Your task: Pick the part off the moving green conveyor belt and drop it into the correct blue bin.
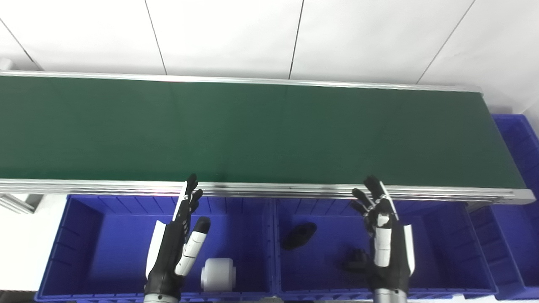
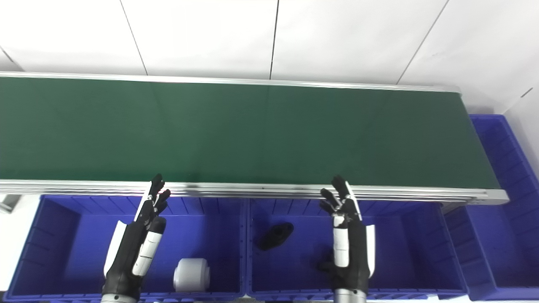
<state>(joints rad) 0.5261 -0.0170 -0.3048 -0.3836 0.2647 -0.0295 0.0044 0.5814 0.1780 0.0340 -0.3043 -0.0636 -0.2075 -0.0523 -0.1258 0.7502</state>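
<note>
Green belt [image 1: 252, 130] lies bare; my left hand [image 1: 179, 240] and right hand [image 1: 383, 240] hover spread, holding nothing, over blue bins [image 1: 80, 252].

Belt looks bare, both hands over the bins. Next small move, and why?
Probably hold and wait. The green belt shows no part, and both the left hand and right hand are open and empty above the blue bins. The white roller and black part already lie in bins.

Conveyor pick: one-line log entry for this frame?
belt: no part visible | left hand: open, over left bin | right hand: open, over middle bin | white part: left bin | black part: middle bin
</note>
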